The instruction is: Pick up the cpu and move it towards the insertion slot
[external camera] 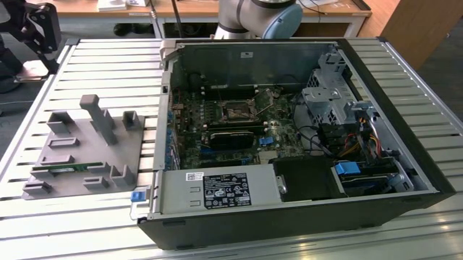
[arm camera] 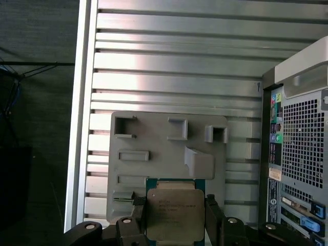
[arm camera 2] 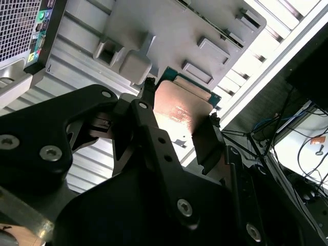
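cpu (arm camera: 171, 212) lies flat between the fingers (arm camera: 139, 220) of the gripper (arm camera: 174, 218), metal top facing the first wrist view, green rim showing along one edge. The claw is closed onto two opposite edges of the cpu, gap no wider than the cpu itself. The held cpu hangs over one edge of the grey fixture tray (arm camera: 164, 148), probably lifted clear, though contact underneath is hard to judge from these angles. That tray rests on the slatted table (arm camera: 179, 66), just beside the open computer case (external camera: 405, 108). Inside the case, on the motherboard (external camera: 192, 124), is the insertion slot (external camera: 235, 111), near the centre of the exterior view. The tray is at that view's lower left, so the slot lies toward the exterior view's right of the cpu, well apart, with the case wall between.
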You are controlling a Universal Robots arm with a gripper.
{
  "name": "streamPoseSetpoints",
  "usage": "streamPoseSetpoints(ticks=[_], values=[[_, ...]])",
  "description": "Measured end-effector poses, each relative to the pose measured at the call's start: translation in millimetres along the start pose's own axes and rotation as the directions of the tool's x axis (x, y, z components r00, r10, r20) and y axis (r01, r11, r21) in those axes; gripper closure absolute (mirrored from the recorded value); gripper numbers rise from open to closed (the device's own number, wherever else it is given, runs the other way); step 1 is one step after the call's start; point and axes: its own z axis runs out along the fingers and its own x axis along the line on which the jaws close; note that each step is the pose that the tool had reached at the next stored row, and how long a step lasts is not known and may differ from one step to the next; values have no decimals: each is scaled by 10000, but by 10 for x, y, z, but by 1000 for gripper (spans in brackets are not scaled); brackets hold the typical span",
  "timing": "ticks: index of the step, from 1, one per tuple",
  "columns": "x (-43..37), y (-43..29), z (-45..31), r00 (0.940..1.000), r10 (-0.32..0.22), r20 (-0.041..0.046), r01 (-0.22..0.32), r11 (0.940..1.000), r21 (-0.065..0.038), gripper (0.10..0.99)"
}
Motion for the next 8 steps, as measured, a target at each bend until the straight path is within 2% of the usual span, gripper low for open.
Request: streamPoseSetpoints(ticks=[8], values=[[-39,-1,0,10000,0,0,0,10000,0,545]])
